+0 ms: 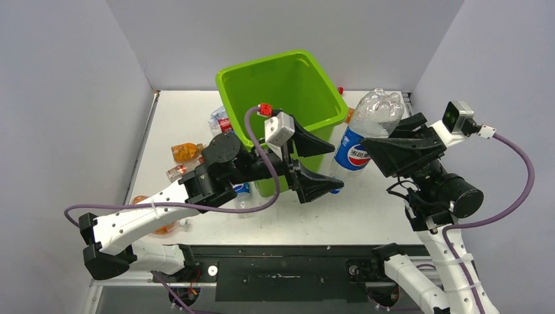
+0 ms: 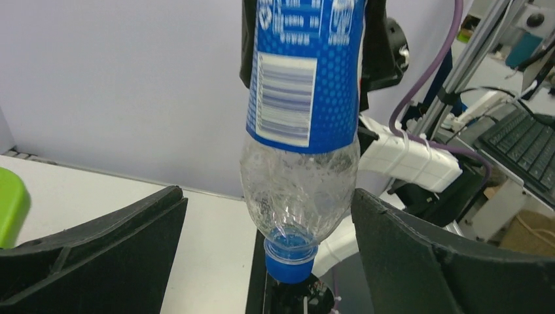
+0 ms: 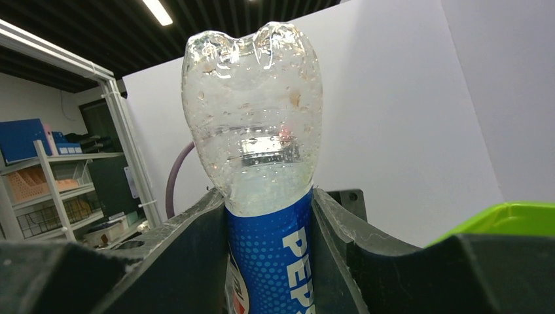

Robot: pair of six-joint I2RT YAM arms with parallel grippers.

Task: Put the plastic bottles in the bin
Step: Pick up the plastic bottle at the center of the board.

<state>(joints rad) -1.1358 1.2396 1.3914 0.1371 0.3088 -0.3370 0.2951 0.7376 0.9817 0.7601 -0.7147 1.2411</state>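
Observation:
My right gripper [image 1: 383,152] is shut on a clear Pepsi bottle [image 1: 370,127] with a blue label. It holds the bottle upside down in the air, just right of the lime-green bin [image 1: 281,62]. In the right wrist view the fingers [image 3: 196,242] clamp the label of the bottle [image 3: 255,131], base up. My left gripper [image 1: 330,165] is open in front of the bin. In the left wrist view its jaws stand on either side of the bottle [image 2: 301,163] near the blue cap [image 2: 290,261], without touching it.
Several bottles lie on the table left of the bin: an orange one [image 1: 185,152], a clear one with a red label [image 1: 220,121], another [image 1: 178,171], and an orange one [image 1: 157,226] by the left arm. White walls close in three sides.

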